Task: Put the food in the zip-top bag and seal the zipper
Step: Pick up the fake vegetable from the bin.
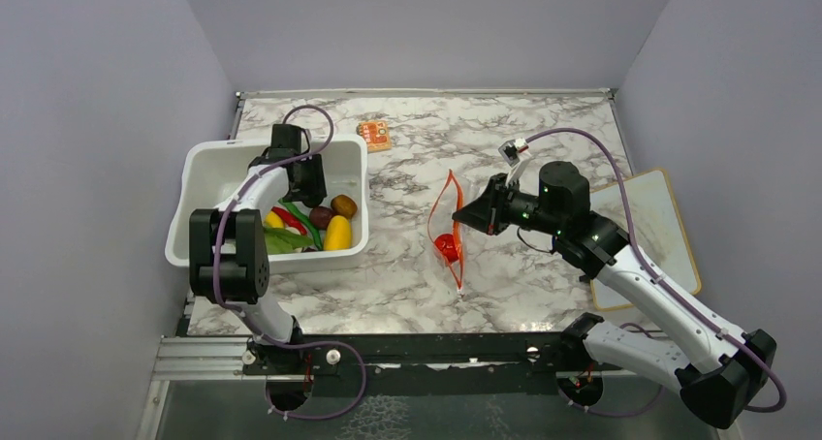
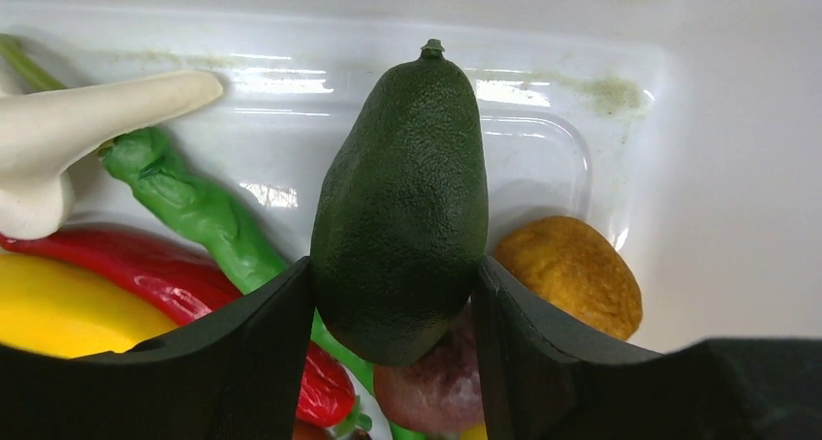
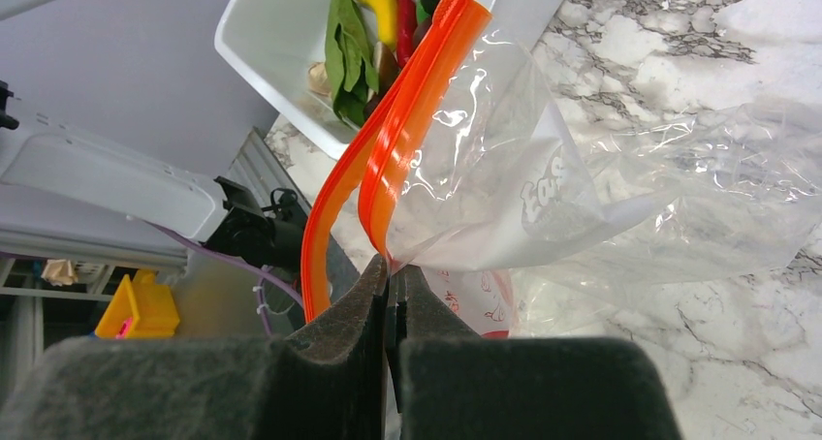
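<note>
White left arm point(image 1: 254, 193) bends down into tub point(image 1: 208, 159), jaws gripping avocado point(image 2: 402, 207).

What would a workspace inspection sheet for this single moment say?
Surface: marbled table.
Job's things: zip-top bag mouth open, red tomato inside; avocado gripped over white tub holding other food.
Clutter: small orange item at far edge; white board at right.
Grippers: left gripper shut on avocado; right gripper shut on bag by its zipper.
Cables: purple cables loop along both arms.
Surroundings: grey walls on three sides.
</note>
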You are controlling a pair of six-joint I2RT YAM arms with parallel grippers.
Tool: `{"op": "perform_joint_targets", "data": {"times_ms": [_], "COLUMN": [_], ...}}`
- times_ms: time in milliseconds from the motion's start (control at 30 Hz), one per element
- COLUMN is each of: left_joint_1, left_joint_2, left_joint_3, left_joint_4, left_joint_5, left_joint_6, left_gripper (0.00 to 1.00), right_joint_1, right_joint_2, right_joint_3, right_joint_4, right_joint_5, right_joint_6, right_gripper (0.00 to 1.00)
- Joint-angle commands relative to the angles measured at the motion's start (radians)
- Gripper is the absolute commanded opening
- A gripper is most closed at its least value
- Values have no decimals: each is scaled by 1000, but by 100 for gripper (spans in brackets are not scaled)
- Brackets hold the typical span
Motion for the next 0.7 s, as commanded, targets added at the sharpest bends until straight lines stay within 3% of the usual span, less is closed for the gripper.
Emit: {"op": "perform_joint_targets", "data": {"times_ms": [0, 500, 667], "left_joint_1": [3, 3, 3], "left_joint_2": [-85, -390, -510], "left_joint_3": [-21, -128, -127], "left_joint_4": [-22, -80, -108], "left_joint_5": [30, 148, 318], "left_joint_6": [-27, -80, -117], "left_gripper": [38, 33, 31], "right_joint_1": [1, 2, 1], "right_joint_2": [-10, 21, 47], "right_joint_3": [4, -17, -38], "right_joint_4": [2, 17, 44], "right_joint_5": [18, 10, -15], "right_joint_6": [-9, 6, 30], "right_gripper": [1, 1, 1]}}
